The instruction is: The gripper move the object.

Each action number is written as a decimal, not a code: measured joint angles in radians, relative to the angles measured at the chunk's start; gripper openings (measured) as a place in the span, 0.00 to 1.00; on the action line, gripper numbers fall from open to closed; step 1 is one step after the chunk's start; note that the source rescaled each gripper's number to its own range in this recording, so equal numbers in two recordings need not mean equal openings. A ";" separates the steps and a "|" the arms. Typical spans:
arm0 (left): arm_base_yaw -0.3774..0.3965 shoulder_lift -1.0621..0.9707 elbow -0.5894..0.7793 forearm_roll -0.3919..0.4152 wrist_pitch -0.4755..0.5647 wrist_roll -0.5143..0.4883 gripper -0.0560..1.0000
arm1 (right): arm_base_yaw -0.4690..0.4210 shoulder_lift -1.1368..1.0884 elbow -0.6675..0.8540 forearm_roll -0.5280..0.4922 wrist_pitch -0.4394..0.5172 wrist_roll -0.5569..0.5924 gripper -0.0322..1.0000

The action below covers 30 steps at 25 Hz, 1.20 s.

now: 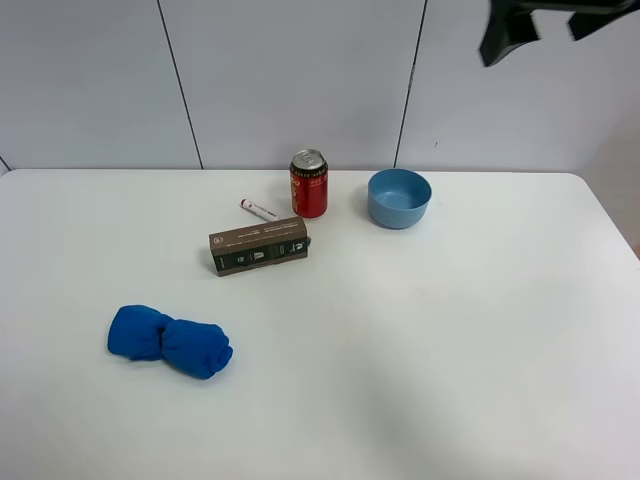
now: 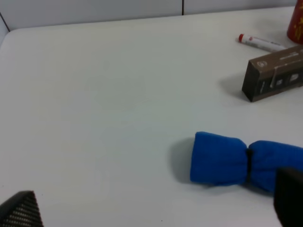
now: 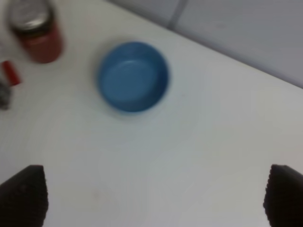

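- The broad white desk carries every loose thing; neither end effector touches it.
- The black right end effector hangs high over the desk's far right part. Its two fingers are spread wide and hold nothing.
- The black left end effector shows only in its own wrist view. It is spread just as wide and also holds nothing.
- A rolled bright-blue cloth lies closest to the left end effector, just ahead of one finger.
- A long brown cardboard box with a dark label sits farther ahead of the left end effector, beyond the cloth.
- A round blue plastic bowl stands below the right end effector and to its left — the nearest thing to it.
- The small red drink can with a silver top stands upright past the bowl, well apart from the right end effector and just behind the box.
- A thin white marker with a red cap lies flat beside the can, on the side away from the right end effector.
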State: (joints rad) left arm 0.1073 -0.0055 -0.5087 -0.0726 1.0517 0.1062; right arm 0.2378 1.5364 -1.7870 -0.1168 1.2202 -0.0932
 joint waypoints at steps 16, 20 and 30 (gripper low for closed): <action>0.000 0.000 0.000 0.000 0.000 0.000 1.00 | -0.359 -0.535 0.502 0.006 0.003 -0.007 0.85; 0.000 0.000 0.000 0.000 0.000 0.000 1.00 | -0.359 -0.740 0.620 0.035 0.003 0.012 0.85; 0.000 0.000 0.000 -0.001 0.000 0.000 1.00 | -0.359 -1.335 0.981 0.059 -0.051 0.007 0.85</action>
State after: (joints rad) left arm 0.1073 -0.0055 -0.5087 -0.0737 1.0517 0.1062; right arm -0.1210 0.2015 -0.8057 -0.0579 1.1697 -0.0857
